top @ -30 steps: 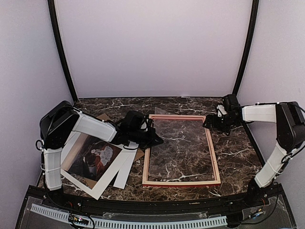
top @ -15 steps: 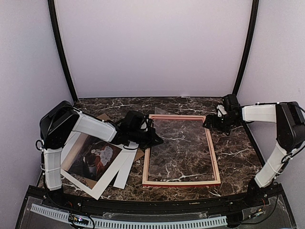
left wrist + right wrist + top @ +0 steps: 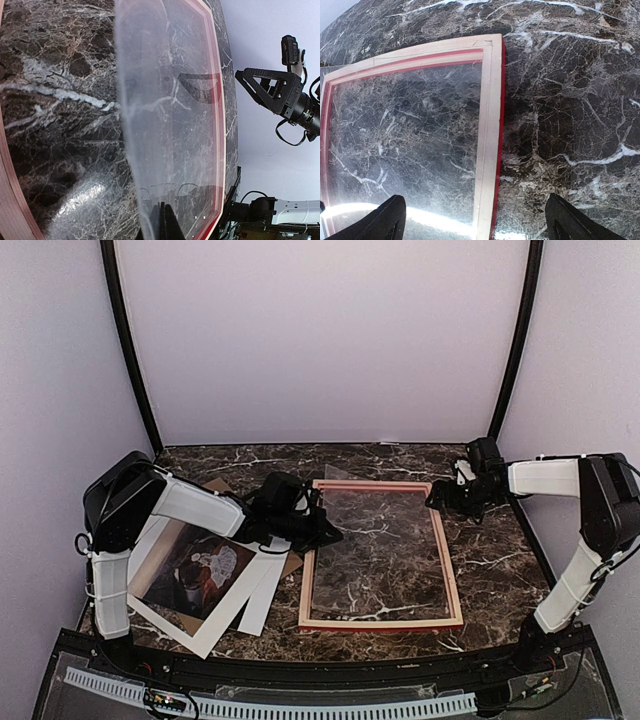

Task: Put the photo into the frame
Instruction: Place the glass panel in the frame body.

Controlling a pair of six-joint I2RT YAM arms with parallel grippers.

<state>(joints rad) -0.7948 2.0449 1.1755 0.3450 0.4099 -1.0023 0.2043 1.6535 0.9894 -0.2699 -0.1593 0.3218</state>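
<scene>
1. The photo (image 3: 195,568) lies picture side up at the near left of the marble counter (image 3: 500,560). It rests on a white mat (image 3: 215,628), turned askew to the frame.
2. The frame (image 3: 380,623) lies flat at the centre, pale wood back upward. Its long axis runs from near to far.
3. The left end effector (image 3: 325,532) is at the frame's left rail, with its arm stretched over the photo. It is clenched, seemingly pinching the edge of a clear sheet (image 3: 170,100) that tilts up out of the frame.
4. The right end effector (image 3: 450,498) hovers released, jaws wide, near the frame's far right corner, holding nothing.
5. The photo lies left of and nearer than the left end effector, so the left arm is much closer to it. The right arm is well apart from it, across the frame.
6. Bare counter lies right of the frame. A brown backing board (image 3: 215,487) and the mat crowd the left side.
</scene>
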